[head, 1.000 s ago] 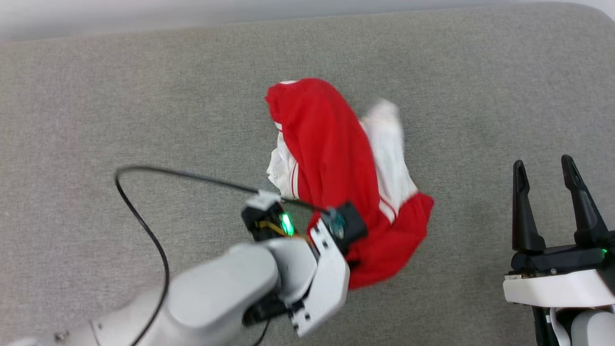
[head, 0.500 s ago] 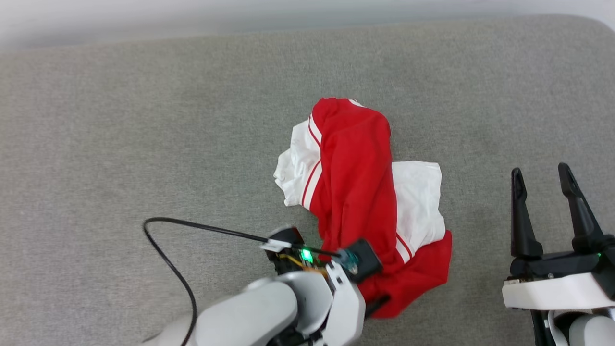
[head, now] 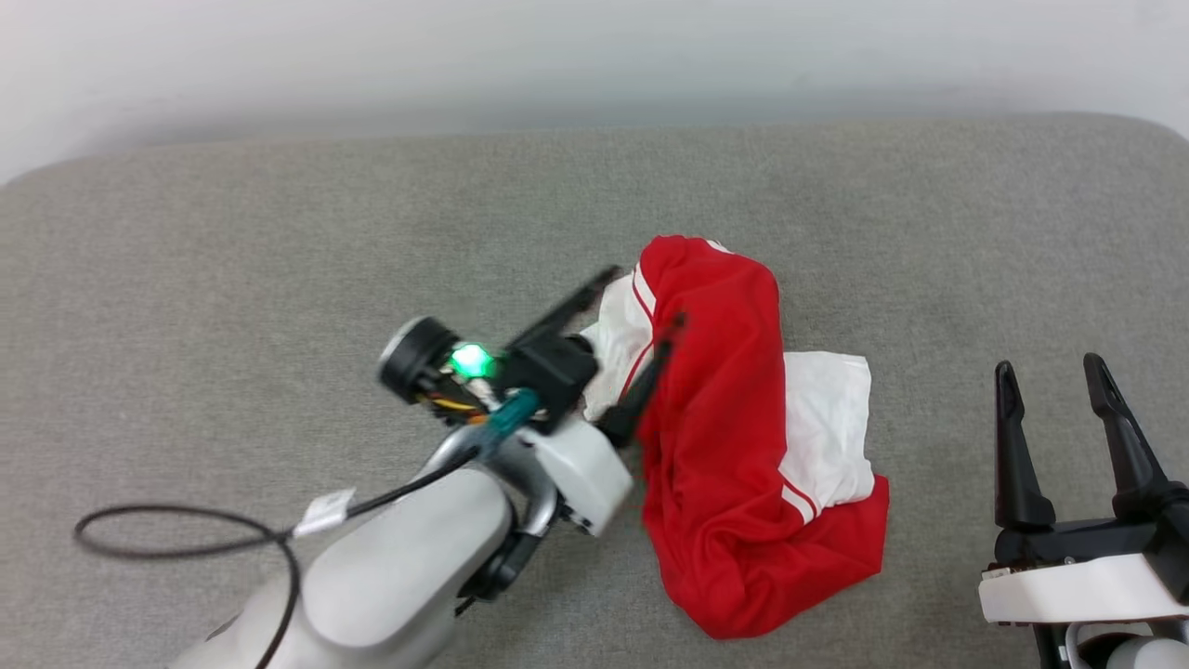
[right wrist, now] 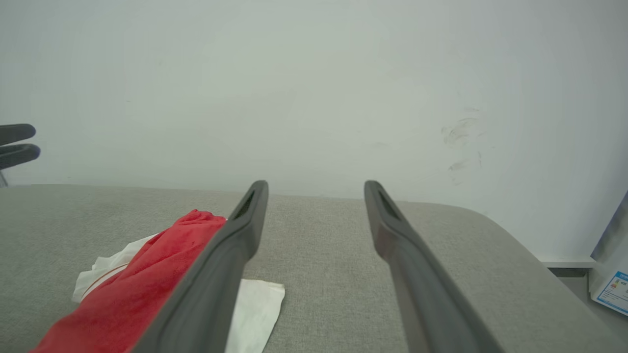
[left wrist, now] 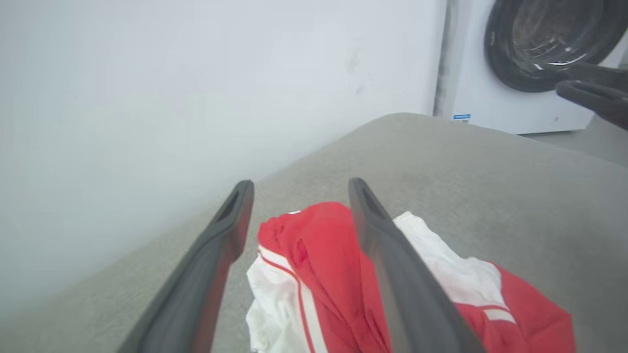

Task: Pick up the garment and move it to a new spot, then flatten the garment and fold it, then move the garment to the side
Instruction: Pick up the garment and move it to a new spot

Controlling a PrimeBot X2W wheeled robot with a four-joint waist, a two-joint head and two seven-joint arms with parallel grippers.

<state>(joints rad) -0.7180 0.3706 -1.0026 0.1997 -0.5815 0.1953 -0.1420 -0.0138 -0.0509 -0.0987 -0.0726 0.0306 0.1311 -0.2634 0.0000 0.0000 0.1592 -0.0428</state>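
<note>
The garment (head: 734, 437) lies crumpled on the grey padded surface (head: 279, 260), a red heap with white sleeve parts and striped trim. No lettering shows. My left gripper (head: 650, 297) hovers open at the heap's left edge, its fingers spread over the white sleeve, holding nothing. In the left wrist view the left gripper (left wrist: 300, 185) stands open above the garment (left wrist: 333, 255). My right gripper (head: 1050, 367) waits open at the lower right, apart from the cloth. The right wrist view has the right gripper (right wrist: 316, 184) open, with the garment (right wrist: 147, 279) to its lower left.
A black cable (head: 186, 534) loops from the left arm over the surface. A pale wall (head: 594, 65) runs along the far edge. A white washing machine (left wrist: 520, 63) stands beyond the surface's rounded corner.
The left gripper opened and let go of the garment, which dropped into a heap on the surface. The left arm swung up and left of it. The head camera shifted too.
</note>
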